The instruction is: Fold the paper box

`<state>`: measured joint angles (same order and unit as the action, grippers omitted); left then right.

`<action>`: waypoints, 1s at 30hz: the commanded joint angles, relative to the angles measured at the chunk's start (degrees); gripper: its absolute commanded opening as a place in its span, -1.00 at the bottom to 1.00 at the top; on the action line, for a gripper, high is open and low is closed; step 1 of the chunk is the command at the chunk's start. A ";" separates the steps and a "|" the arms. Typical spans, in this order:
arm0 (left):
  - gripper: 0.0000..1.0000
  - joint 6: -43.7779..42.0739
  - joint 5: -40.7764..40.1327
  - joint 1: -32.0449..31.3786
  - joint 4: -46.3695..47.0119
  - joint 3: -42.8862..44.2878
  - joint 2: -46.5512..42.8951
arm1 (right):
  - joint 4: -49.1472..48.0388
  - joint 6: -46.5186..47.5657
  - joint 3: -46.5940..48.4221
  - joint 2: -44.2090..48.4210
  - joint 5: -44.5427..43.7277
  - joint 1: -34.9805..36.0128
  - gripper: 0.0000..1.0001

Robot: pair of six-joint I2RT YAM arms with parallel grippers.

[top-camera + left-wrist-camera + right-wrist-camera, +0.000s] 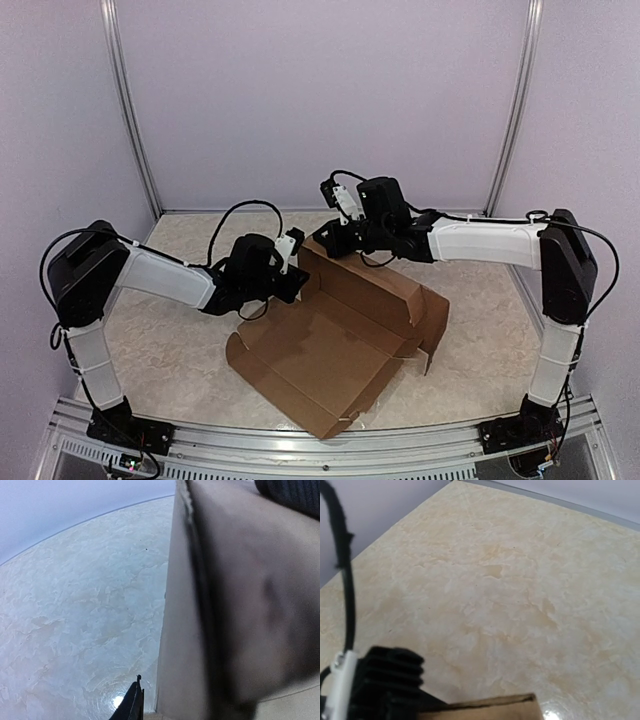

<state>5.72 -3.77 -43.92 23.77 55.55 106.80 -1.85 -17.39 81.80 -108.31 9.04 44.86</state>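
Paper box (320, 350); at far edge, right end effector (332, 238) closed, left end effector (297, 280) unclear.

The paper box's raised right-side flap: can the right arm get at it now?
Probably yes: the flap stands uncovered at the edge of the paper box nearest the right arm, with only table beside it.

right gripper (324, 238) closed; left gripper (298, 281) near it
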 commanded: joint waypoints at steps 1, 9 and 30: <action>-0.46 1.59 -0.74 -0.28 4.39 -1.40 -2.17 | 9.94 1.63 -1.39 -2.06 -2.22 0.54 -1.00; -0.48 3.33 0.17 -0.29 9.63 -2.60 -1.73 | 11.15 2.63 -1.05 -1.90 -3.59 1.14 -1.00; -1.00 1.85 2.11 -0.29 7.18 -1.43 -1.13 | 11.42 1.07 2.98 -2.12 -1.54 1.14 -1.00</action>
<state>7.55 -2.92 -44.03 32.23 53.49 106.15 1.89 -15.59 83.90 -108.33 6.85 45.63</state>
